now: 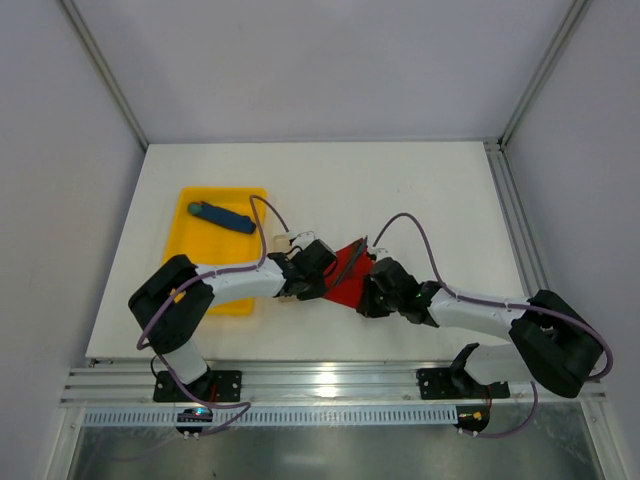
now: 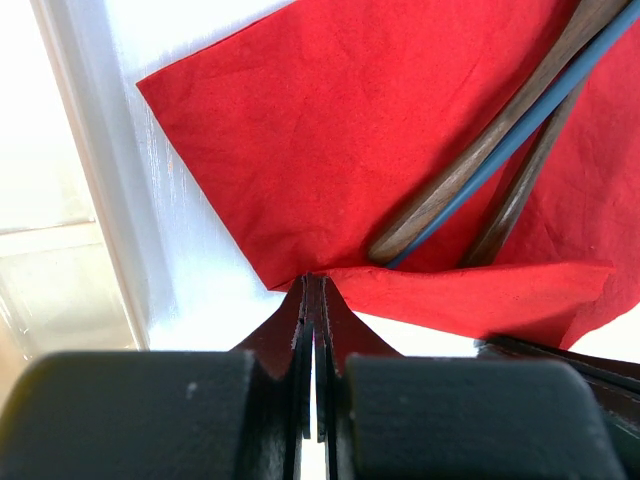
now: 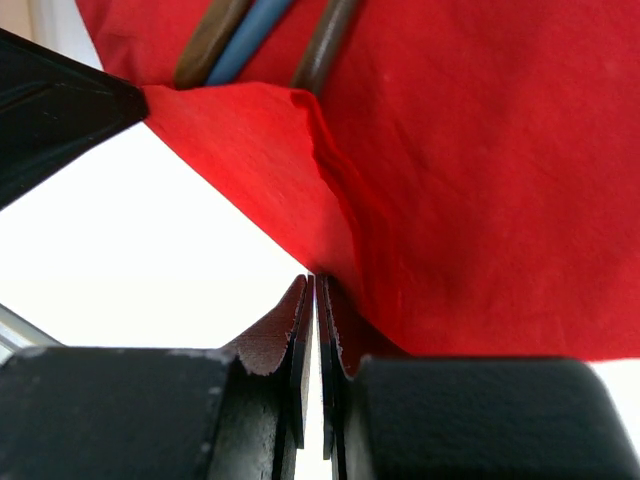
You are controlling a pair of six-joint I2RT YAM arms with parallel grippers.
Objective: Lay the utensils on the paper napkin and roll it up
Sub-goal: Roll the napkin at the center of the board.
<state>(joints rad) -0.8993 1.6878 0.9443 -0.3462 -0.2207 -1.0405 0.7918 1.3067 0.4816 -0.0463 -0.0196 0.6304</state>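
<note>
The red paper napkin lies on the white table between my two grippers. Two brown wooden utensils rest on it, with a slim blue piece between them. The napkin's near edge is folded up over the utensils' ends. My left gripper is shut on the fold's left corner, and in the top view the left gripper sits at the napkin's left side. My right gripper is shut on the napkin's edge on the right side. The utensils' ends show above the fold.
A yellow tray sits left of the napkin, partly under the left arm, and holds a blue stick-shaped object. The table's near edge and an aluminium rail run in front of the grippers. The left gripper's dark finger shows in the right wrist view.
</note>
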